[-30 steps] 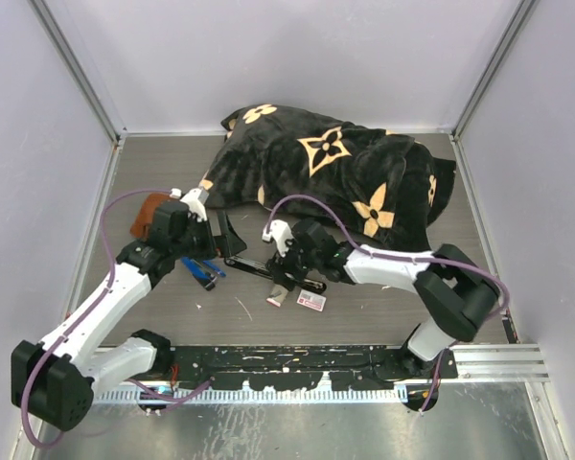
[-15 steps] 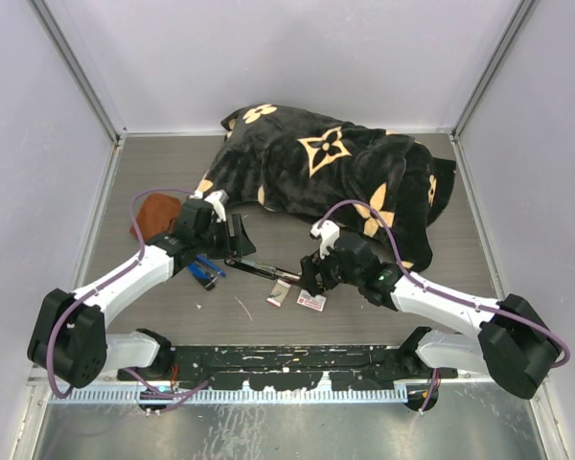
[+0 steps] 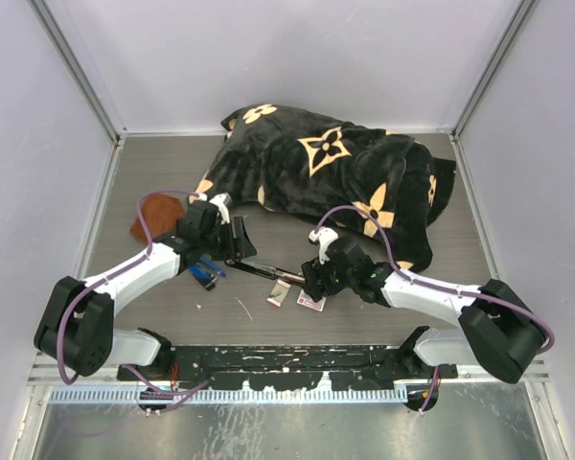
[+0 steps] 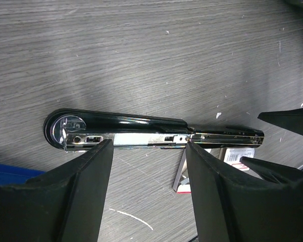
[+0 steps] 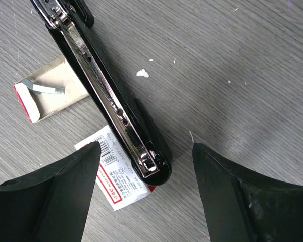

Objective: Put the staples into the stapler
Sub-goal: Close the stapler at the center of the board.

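Staples box [image 5: 118, 176] under stapler [image 5: 108, 98] | grey strip [image 5: 48, 89] right-wrist; left claw [image 4: 149, 156], right claw [image 5: 145, 151] spread

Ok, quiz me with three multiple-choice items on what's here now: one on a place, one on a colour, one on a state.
1. Where is the box?
A. partly under the stapler's end
B. on the blanket
C. on top of the stapler

2. What colour is the stapler?
A. red
B. black with a chrome rail
C. blue

3. How is the right tool?
A. shut on the box
B. shut on the stapler
C. open, holding nothing

Answers:
1 A, the stapler's end overlaps the box's label in the right wrist view.
2 B, a black body and a shiny rail show.
3 C, its fingers stand wide apart, one on each side of the stapler's end.
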